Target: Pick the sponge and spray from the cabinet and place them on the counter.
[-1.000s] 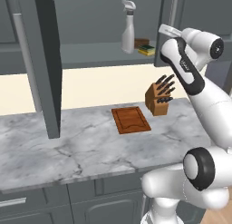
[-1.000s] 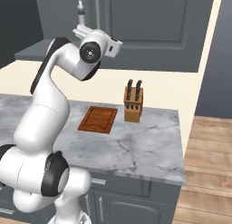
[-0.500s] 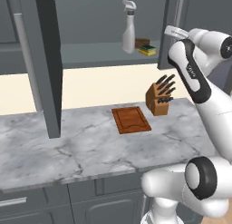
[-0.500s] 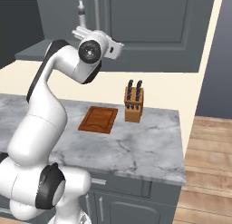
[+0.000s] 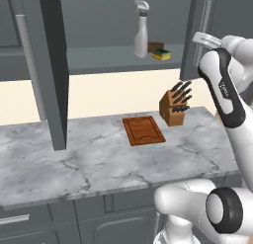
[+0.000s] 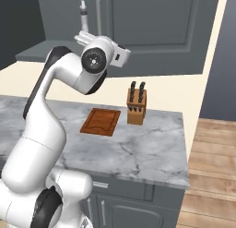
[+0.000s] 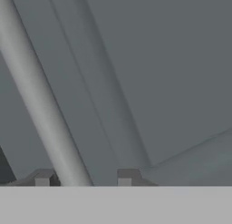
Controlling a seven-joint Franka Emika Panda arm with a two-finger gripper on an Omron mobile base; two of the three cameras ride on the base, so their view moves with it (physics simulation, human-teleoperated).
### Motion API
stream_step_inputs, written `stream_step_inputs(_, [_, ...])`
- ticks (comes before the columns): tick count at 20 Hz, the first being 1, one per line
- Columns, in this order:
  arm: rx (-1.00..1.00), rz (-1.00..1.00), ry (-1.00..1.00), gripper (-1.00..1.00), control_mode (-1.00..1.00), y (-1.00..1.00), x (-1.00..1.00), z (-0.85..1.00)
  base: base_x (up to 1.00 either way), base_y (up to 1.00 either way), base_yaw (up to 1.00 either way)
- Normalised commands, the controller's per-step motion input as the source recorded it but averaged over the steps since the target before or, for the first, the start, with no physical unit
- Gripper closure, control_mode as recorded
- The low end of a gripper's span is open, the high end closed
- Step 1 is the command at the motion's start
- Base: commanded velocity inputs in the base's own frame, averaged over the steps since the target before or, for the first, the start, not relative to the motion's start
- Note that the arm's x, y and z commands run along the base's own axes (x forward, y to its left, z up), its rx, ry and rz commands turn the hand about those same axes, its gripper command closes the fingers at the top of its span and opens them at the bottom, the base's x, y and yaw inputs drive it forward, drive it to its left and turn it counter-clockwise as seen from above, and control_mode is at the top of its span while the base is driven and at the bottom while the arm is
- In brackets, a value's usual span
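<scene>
The spray [image 5: 141,30] stands upright on the inner shelf of the open cabinet [image 5: 99,58], and the yellow and green sponge [image 5: 161,54] lies flat just right of it. My gripper [image 5: 200,38] is up at the right cabinet door [image 5: 220,20], beside its long silver handle [image 5: 203,18]. In the hand view the handle [image 7: 50,114] runs between my fingertips [image 7: 43,177], and my gripper [image 7: 86,177] is open with a small gap beside the bar. From the right side the spray [image 6: 84,17] shows behind my gripper [image 6: 81,37]. The marble counter [image 5: 99,159] lies below.
A brown cutting board [image 5: 143,130] and a knife block [image 5: 175,107] sit on the counter under the cabinet. A small brown box [image 5: 155,45] is behind the sponge. The left cabinet door [image 5: 49,65] swings out over the counter. The counter's right end [image 6: 184,144] drops to wooden floor.
The jaws have widened around the door handle. The right door and my hand have shifted a little further right. Spray and sponge have not moved.
</scene>
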Motion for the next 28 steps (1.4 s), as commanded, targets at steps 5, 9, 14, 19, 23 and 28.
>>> stream_step_inputs(5, [0.02,0.0,0.0,1.0,-1.0,-0.78,-0.72,0.31,0.0,0.0,0.0])
stream_step_inputs(9, [0.02,0.0,0.0,1.0,-1.0,-0.8,-0.74,0.33,0.0,0.0,0.0])
stream_step_inputs(14, [0.02,0.0,0.0,1.0,-1.0,-0.82,-0.77,0.31,0.0,0.0,0.0])
stream_step_inputs(19, [0.01,0.0,0.0,1.0,-1.0,-0.84,-0.74,0.3,0.0,0.0,0.0])
stream_step_inputs(23, [0.01,0.0,0.0,1.0,-1.0,-0.87,-0.72,0.29,0.0,0.0,0.0])
stream_step_inputs(28, [0.02,0.0,0.0,1.0,-1.0,-0.88,-0.62,0.25,0.0,0.0,0.0])
